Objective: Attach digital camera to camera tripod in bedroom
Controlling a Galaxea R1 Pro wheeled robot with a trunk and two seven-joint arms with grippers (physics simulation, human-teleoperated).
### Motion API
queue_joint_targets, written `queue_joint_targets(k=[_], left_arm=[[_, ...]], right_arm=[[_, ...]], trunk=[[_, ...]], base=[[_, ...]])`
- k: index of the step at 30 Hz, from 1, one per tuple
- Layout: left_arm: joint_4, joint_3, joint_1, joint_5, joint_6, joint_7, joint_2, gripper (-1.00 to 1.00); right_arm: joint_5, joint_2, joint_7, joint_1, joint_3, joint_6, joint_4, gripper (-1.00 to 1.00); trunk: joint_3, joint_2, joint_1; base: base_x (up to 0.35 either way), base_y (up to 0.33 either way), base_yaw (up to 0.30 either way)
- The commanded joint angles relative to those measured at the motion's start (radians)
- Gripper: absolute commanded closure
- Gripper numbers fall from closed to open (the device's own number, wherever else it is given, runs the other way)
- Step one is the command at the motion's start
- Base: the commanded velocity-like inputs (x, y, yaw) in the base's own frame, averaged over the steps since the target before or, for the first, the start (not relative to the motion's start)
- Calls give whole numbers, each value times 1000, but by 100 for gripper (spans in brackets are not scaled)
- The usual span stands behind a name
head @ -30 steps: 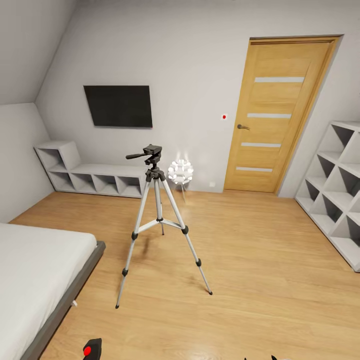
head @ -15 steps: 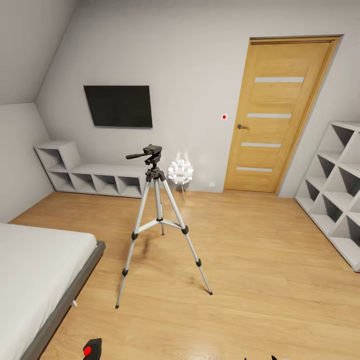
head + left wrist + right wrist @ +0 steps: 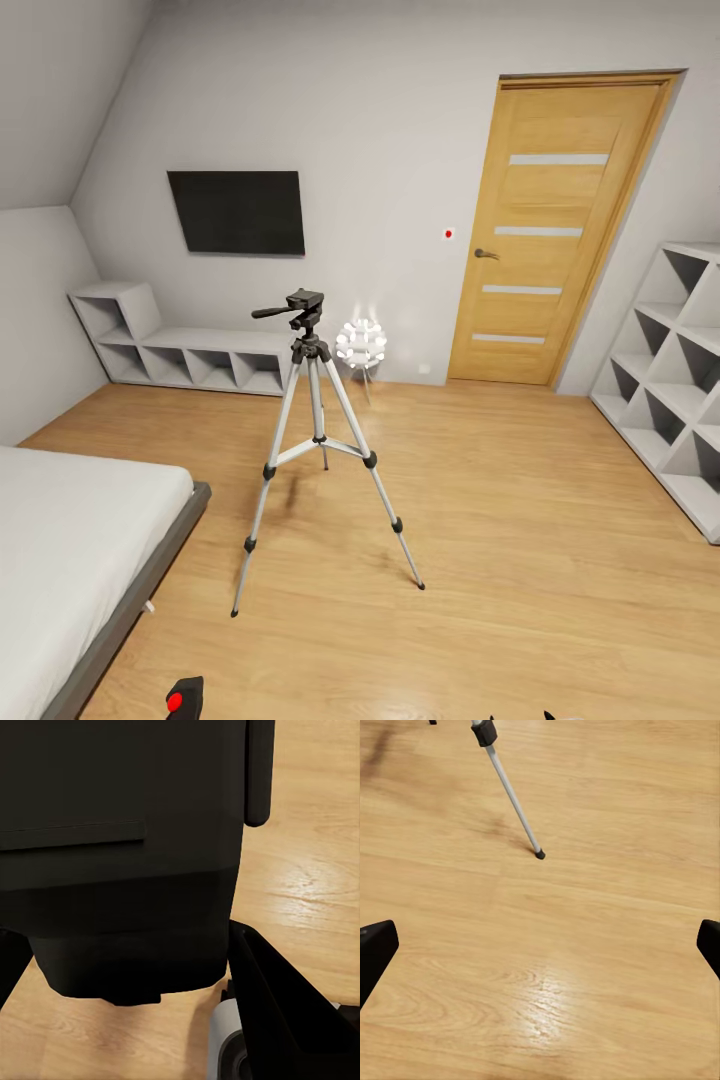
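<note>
The bedroom has a light wood floor [image 3: 520,520], a wooden door [image 3: 555,225] in the far wall and a bed [image 3: 70,540] at the left. The camera tripod [image 3: 315,440] stands upright on the floor near the foot corner of the bed, legs spread. The digital camera [image 3: 120,855] is pinched in the left hand [image 3: 127,967], low at the near edge of the head view. The right hand [image 3: 540,945] is spread wide over bare floor, near one tripod foot.
</note>
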Motion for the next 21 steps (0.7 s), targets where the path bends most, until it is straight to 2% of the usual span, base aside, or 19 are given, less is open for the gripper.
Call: queue_joint_targets(k=[1,21], left_arm=[[3,-9,-2,3,-5,3,0,100],[3,-9,-2,3,-5,3,-1,100]], right_arm=[[-2,-1,6,-1,-3,-3,1,-100],[-2,1,7,-1,-2,-3,1,-100]], trunk=[[-2,-2,1],[-2,-2,1]], base=[[0,0,0],[0,0,0]])
